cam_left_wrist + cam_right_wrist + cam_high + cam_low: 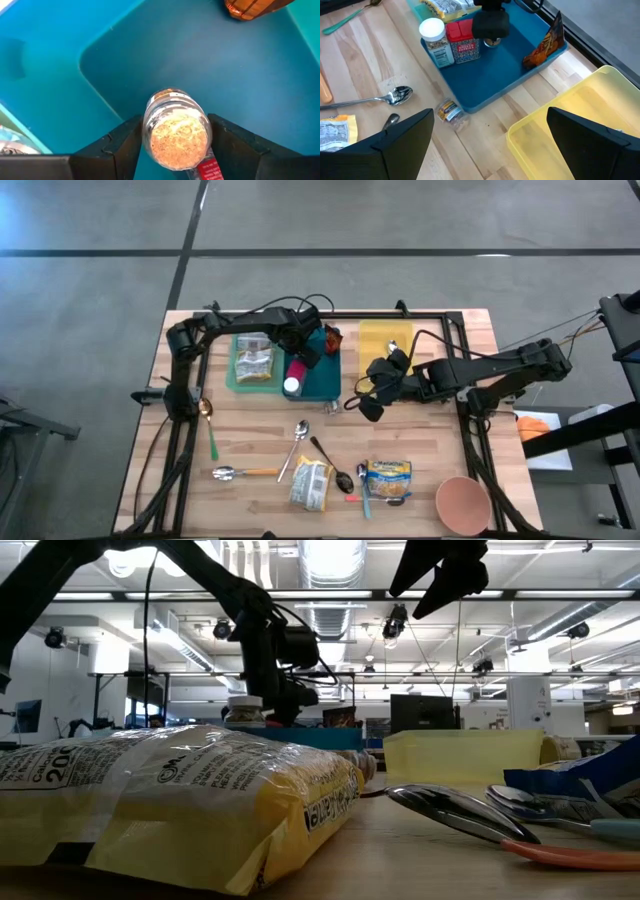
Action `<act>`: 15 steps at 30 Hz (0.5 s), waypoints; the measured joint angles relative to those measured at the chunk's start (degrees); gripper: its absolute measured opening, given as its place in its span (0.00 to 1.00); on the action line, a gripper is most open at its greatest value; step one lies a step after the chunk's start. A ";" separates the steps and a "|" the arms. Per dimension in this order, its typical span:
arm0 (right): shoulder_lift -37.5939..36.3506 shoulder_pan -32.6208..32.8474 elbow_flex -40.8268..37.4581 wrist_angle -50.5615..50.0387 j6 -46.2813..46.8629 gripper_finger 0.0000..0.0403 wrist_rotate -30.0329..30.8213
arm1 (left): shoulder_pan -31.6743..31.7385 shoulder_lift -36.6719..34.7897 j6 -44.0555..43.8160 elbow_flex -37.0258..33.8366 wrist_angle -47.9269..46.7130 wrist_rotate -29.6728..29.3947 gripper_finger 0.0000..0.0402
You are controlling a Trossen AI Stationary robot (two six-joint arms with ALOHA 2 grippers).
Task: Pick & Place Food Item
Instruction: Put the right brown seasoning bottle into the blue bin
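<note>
A clear jar (pixel 177 132) of beige crumbs stands upright on the floor of the blue tray (pixel 240 85). My left gripper (pixel 175 120) points down over it, one finger close on either side of the jar, with a thin gap showing. A red-lidded jar (pixel 462 45) and a white-lidded jar (pixel 432 40) stand next to it in the tray (pixel 320 380). An orange snack bag (pixel 545 45) leans in the tray's far corner. My right gripper (pixel 497 145) hangs open above the table, between the blue tray and the yellow container (pixel 580 130).
A green tray (pixel 235 375) with a packet sits left of the blue tray. Spoons (pixel 300 438), two food packets (pixel 312 483) (pixel 388 478), a pink bowl (pixel 462 502) and a small clear jar (pixel 449 111) lie on the near half of the table.
</note>
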 joint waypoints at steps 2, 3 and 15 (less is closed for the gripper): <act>0.00 0.00 0.00 0.00 -0.01 0.95 0.00 | 0.00 -0.14 -0.56 0.13 -0.32 0.13 0.57; 0.00 0.00 -0.01 -0.01 -0.01 0.95 0.00 | 0.00 -0.16 -0.69 0.25 -0.36 0.12 0.57; 0.00 0.14 -0.03 -0.03 -3.16 0.95 -3.74 | 0.33 -0.21 -0.66 3.93 -5.90 -0.08 0.57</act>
